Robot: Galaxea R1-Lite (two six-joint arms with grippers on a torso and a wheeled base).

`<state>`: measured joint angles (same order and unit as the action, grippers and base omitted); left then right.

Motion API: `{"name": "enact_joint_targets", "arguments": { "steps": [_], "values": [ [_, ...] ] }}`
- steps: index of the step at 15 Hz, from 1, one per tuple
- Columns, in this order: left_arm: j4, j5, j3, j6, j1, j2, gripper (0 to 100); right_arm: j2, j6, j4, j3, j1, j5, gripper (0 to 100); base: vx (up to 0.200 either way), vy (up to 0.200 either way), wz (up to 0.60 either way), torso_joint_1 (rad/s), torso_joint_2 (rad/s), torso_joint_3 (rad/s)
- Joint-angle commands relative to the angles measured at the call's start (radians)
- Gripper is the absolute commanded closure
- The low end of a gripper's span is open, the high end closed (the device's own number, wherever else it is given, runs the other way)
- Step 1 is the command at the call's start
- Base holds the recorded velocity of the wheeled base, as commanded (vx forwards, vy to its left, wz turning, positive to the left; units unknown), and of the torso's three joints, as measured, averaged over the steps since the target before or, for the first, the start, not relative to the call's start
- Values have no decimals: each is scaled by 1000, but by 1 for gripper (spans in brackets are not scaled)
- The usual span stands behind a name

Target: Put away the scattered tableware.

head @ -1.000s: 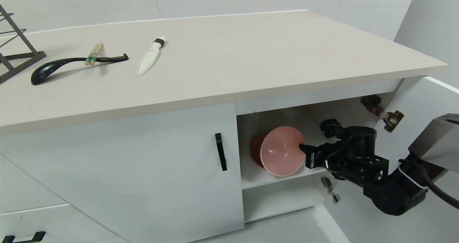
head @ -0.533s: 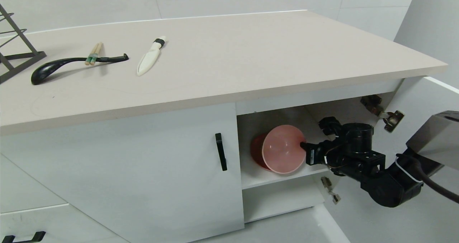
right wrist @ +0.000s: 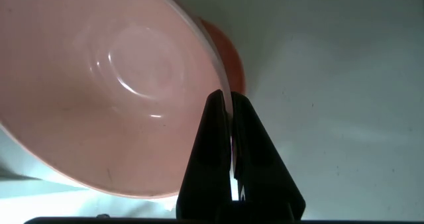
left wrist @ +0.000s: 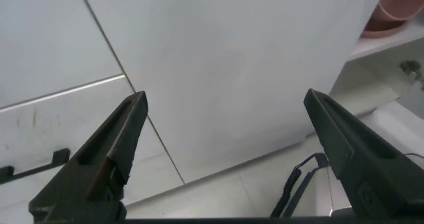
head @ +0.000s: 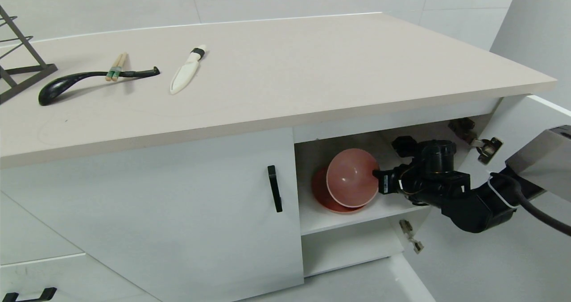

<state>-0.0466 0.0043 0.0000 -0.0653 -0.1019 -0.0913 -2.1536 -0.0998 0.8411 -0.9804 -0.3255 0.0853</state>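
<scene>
Fingers (right wrist: 215,134) of our right gripper (head: 379,182) are closed tight on the rim of the pink bowl (head: 350,177). Since a second ago we have carried the bowl deeper into the cabinet (head: 312,159), over the red dish (head: 322,197) just beyond the fingers. Our left gripper (left wrist: 225,95) is spread wide, holding nothing.

Counter (head: 312,70) is holding 1 spoon (head: 67,82), 2 chopsticks (head: 117,66), 1 knife (head: 187,70), all far left, plus 1 rack (head: 20,56). Shelf (head: 339,217) on the right is carrying 1 pink bowl (head: 351,177), 1 red dish (head: 317,187).
</scene>
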Motion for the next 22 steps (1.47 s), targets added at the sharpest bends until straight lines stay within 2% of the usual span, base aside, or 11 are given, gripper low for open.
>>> {"name": "enact_joint_targets", "arguments": {
  "steps": [1, 4, 7, 9, 12, 17, 18, 22],
  "values": [
    [-1, 6, 0, 24, 60, 18, 0, 1, 0, 1, -7, -4, 1, 100, 0, 0, 0, 0, 0, 0],
    [-2, 0, 0, 27, 99, 91, 0, -2, 0, 1, 3, -12, 1, 100, 0, 0, 0, 0, 0, 0],
    [-2, 10, 0, 25, 99, 91, 0, -5, 0, 3, 16, -27, 1, 100, 0, 0, 0, 0, 0, 0],
    [53, 20, 0, 33, 99, 91, 0, -11, 0, 4, 19, -27, -2, 100, 0, 0, 0, 0, 0, 0],
    [44, 26, 0, 48, 99, 91, 0, -20, 0, 6, 23, -27, -19, 100, 0, 0, 0, 0, 0, 0],
    [44, 26, 0, 52, 99, 91, 0, -34, 9, 15, 23, -27, -19, 100, 0, 0, 0, 0, 0, 0],
    [44, 26, 0, 53, 99, 91, 0, -35, 12, 27, 25, -27, -19, 0, 0, 0, 0, 0, 0, 0],
    [44, 26, 0, 67, 99, 91, 0, -37, 34, 56, 25, -30, -19, 0, 0, 0, 0, 0, 0, 0]
  ]
}}
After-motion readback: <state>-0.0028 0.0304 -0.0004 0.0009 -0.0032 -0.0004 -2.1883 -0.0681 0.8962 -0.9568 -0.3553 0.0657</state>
